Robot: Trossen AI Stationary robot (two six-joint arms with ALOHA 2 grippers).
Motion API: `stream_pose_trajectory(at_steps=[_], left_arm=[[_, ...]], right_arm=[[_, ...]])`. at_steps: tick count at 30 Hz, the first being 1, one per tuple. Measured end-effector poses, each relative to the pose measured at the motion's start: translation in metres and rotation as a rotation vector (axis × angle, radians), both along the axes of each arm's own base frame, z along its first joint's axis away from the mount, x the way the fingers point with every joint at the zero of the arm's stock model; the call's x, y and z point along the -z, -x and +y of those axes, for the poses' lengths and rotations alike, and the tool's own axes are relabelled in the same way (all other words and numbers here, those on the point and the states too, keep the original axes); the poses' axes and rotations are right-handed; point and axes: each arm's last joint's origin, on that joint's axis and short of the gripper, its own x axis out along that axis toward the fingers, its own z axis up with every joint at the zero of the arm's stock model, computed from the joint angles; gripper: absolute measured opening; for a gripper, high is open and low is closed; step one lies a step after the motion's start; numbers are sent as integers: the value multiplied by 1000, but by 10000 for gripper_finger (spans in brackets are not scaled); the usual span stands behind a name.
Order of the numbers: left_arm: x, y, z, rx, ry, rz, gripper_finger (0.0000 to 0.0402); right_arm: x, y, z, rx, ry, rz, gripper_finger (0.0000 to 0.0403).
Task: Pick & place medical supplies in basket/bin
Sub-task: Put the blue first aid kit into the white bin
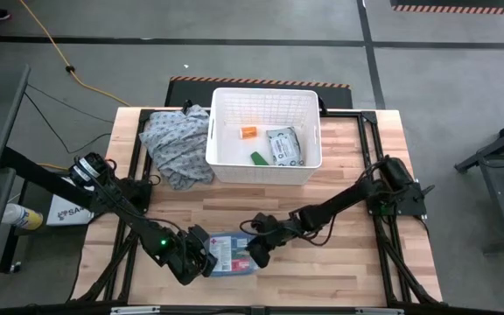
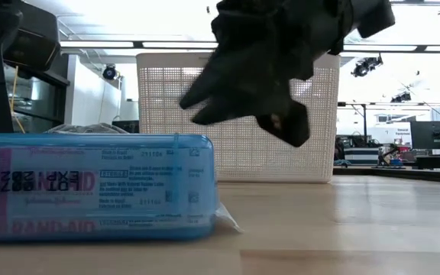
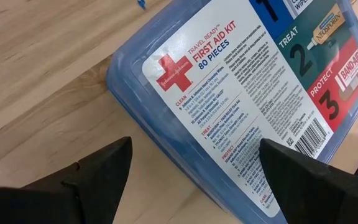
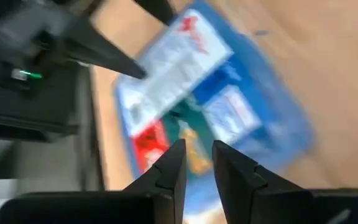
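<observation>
The blue first-aid box (image 1: 231,255) lies flat on the wood near the table's near edge, with its white label and red cross (image 3: 166,70) facing up. My left gripper (image 3: 194,149) is open at the box's left end. One finger stands over the bare wood and the other over the label, and I see no touch. My right gripper (image 4: 198,152) is shut and hovers just above the box's right end (image 1: 256,251), clear of the table in the low view (image 2: 289,126). The white basket (image 1: 266,171) holds an orange item (image 1: 248,133), a green item (image 1: 258,157) and a grey-white packet (image 1: 284,146).
A grey-blue patterned cloth heap (image 1: 178,144) lies against the basket's left wall. The basket stands at the table's far middle. Bare wood (image 1: 339,219) stretches between the basket and the box. Black frame rails run along the table's left and right sides.
</observation>
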Motion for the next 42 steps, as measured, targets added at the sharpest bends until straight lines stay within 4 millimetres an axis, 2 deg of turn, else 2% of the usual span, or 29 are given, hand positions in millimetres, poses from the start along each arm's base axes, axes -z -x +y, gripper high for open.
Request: stream_pose_trajectory(at_steps=[11, 23, 29, 36, 42], left_arm=[[0, 0, 0, 7, -7, -4, 381], [0, 0, 0, 23, -19, -5, 381], [0, 0, 0, 26, -21, -6, 381], [0, 0, 0, 26, -23, -6, 381], [0, 0, 0, 26, -22, -6, 381]], right_arm=[[6, 10, -3, 74, 63, 117, 71], [7, 7, -11, 100, 68, 119, 71], [5, 4, -13, 56, 47, 105, 73], [6, 2, -18, 40, 28, 114, 122], [6, 2, -19, -44, 128, 86, 171]])
